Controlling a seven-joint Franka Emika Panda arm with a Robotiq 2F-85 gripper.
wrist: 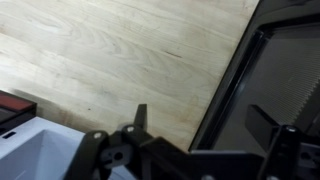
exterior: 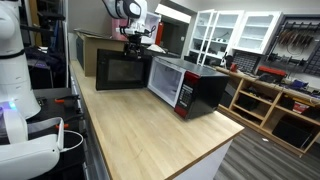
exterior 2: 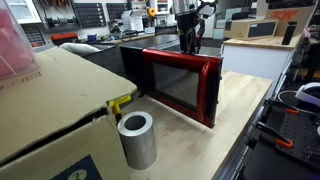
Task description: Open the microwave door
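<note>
The microwave (exterior: 195, 88) stands on the wooden counter, with a glossy black body and a red control strip; its black side also shows in an exterior view (exterior 2: 133, 60). The microwave door (exterior: 120, 70) is swung wide open. Its black inner face shows in one exterior view and its red outer face with dark window (exterior 2: 180, 85) in the other. My gripper (exterior: 135, 42) (exterior 2: 188, 38) hangs just above the door's top edge. In the wrist view the gripper (wrist: 200, 122) is open, one finger over the wood and one over the door's dark face (wrist: 270, 70). It holds nothing.
A brown cardboard box (exterior: 88, 45) stands behind the door and fills the near left of an exterior view (exterior 2: 50, 110), with a grey cylinder (exterior 2: 135, 140) beside it. A white robot (exterior: 15, 80) stands beside the counter. The wooden counter (exterior: 150, 130) ends in an edge nearby.
</note>
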